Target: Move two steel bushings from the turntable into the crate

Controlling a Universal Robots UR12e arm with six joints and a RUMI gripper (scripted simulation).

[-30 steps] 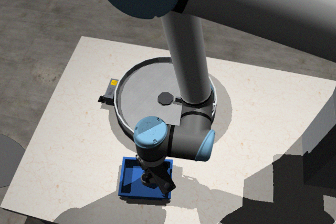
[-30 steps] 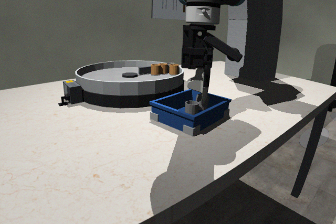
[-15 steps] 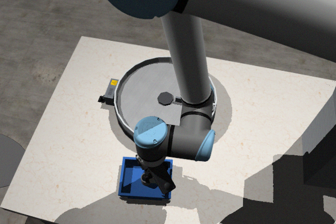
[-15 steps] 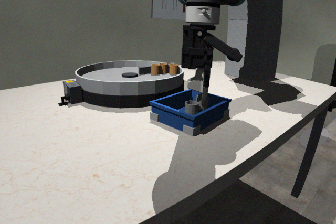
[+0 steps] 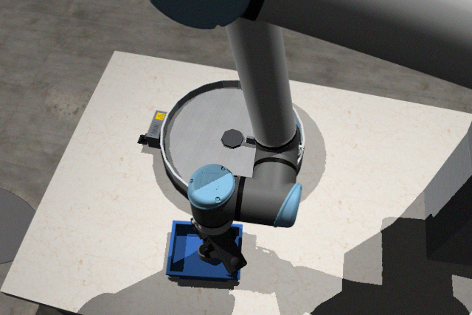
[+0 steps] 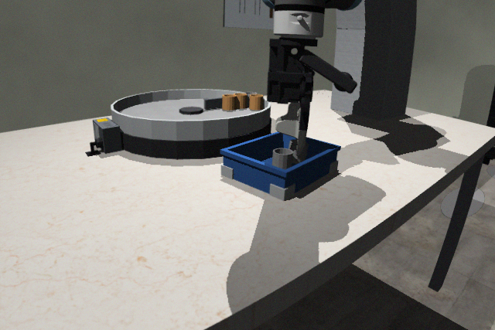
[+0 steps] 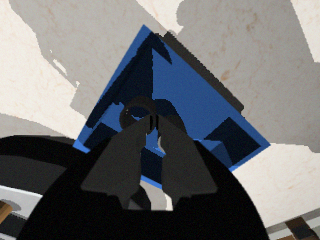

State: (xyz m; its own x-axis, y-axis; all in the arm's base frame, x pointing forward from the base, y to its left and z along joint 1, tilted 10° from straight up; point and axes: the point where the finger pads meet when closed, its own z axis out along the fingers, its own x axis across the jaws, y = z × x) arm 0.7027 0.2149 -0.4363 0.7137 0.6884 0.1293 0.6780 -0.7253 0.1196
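Over the blue crate (image 6: 255, 176), near the front edge of the table (image 6: 100, 218), the arm is reaching straight down. The claw (image 7: 153, 122) is hanging inside the crate. It is squeezing almost all the way shut, and it is pinching the thin wall of a gray metal ring (image 6: 283, 157). In the wrist view one finger is sitting inside the ring and the other is sitting just outside it. The ring is standing upright, down between the crate's walls. I cannot tell if it is touching the crate's floor.

Behind the crate, the big round turntable (image 6: 179, 128) is sitting on the table. Three brown rings (image 6: 240, 100) are standing close together near its far rim, on the side toward the arm. A flat black cap (image 6: 191, 110) is lying at the middle of the turntable. A small black box (image 6: 105, 134) with a yellow sticker is touching the turntable's left side. The arm is throwing dark shadows over the table around the crate.
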